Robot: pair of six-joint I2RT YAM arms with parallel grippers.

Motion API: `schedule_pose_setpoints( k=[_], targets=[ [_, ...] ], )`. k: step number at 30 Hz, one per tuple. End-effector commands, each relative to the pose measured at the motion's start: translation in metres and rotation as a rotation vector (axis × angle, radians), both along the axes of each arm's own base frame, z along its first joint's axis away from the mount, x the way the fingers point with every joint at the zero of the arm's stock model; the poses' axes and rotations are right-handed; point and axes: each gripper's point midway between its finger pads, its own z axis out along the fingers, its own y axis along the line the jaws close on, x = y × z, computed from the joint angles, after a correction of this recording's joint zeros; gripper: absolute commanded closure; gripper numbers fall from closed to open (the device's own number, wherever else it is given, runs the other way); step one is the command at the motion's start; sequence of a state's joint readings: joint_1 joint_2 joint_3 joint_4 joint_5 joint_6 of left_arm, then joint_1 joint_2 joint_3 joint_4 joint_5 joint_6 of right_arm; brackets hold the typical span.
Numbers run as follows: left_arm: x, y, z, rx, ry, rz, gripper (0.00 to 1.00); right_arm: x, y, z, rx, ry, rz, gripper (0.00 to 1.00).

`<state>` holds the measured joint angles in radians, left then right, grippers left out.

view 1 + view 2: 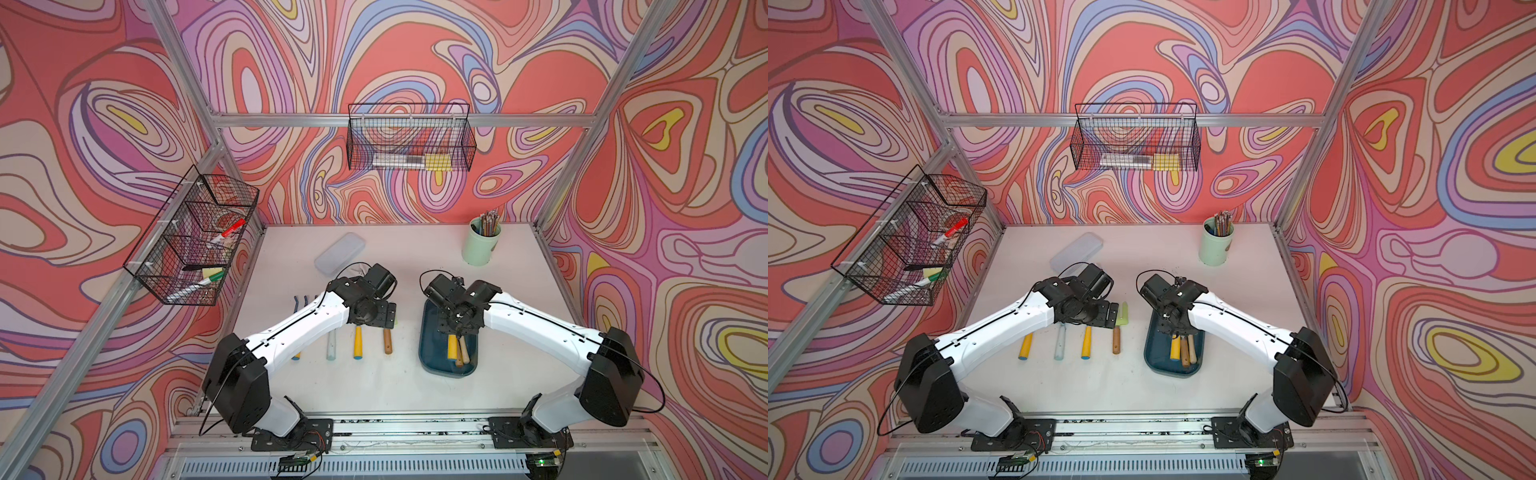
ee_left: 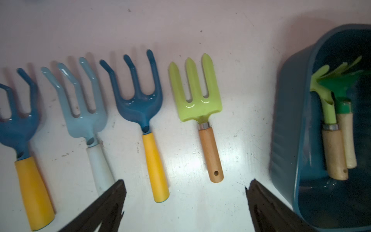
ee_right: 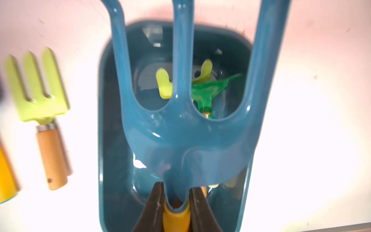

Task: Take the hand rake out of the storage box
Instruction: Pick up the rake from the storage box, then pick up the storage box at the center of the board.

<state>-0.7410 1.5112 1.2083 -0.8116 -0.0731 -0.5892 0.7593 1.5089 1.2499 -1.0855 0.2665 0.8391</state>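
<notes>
**Me:** Since you're asking about the claws, I'm seeing the right claw (image 3: 176,207) squeezing narrow on the yellow handle of the glossy dark-blue three-pronged hand rake (image 3: 180,130). One black finger is pressing on each side just behind the neck.

**Desk:** And the other one?

**Me:** The left claw (image 2: 184,200) is gaping wide and gripping nothing. It's hanging over the scuffed white table (image 2: 241,50), near a lime-green flat three-tined fork with a wooden handle (image 2: 195,96).

**Desk:** Where is the rake sitting?

**Me:** Its curved prongs are stretching over the dark teal plastic storage box (image 3: 104,140), a round-cornered tub with smooth low walls. The head is hanging above two green wooden-handled tools (image 2: 334,152) lying on the tub's floor. I'm not managing to tell whether the handle end is clear of the tub.
</notes>
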Motion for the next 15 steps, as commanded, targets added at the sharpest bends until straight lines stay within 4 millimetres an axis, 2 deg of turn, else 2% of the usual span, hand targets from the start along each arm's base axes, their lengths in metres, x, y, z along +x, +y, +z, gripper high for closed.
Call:
schedule_pose_setpoints(
  k=[1, 4, 6, 11, 15],
  targets=[
    [-0.014, -0.039, -0.008, -0.081, 0.039, -0.031, 0.05, 0.016, -0.02, 0.034, -0.015, -0.079, -0.013, 0.85],
    [-0.018, -0.058, -0.02, -0.069, 0.055, -0.037, 0.12, 0.034, -0.04, 0.059, 0.013, -0.138, -0.045, 0.85],
    [-0.021, -0.067, -0.035, -0.08, 0.094, -0.026, 0.24, 0.047, -0.05, 0.077, 0.016, -0.18, -0.054, 0.85],
    [-0.013, -0.058, -0.051, 0.019, 0.082, 0.007, 0.25, 0.063, -0.06, 0.105, 0.015, -0.232, -0.049, 0.84],
    [-0.015, -0.074, -0.047, 0.08, 0.052, -0.052, 0.24, 0.071, -0.061, 0.107, 0.047, -0.242, -0.049, 0.84]
  ],
)
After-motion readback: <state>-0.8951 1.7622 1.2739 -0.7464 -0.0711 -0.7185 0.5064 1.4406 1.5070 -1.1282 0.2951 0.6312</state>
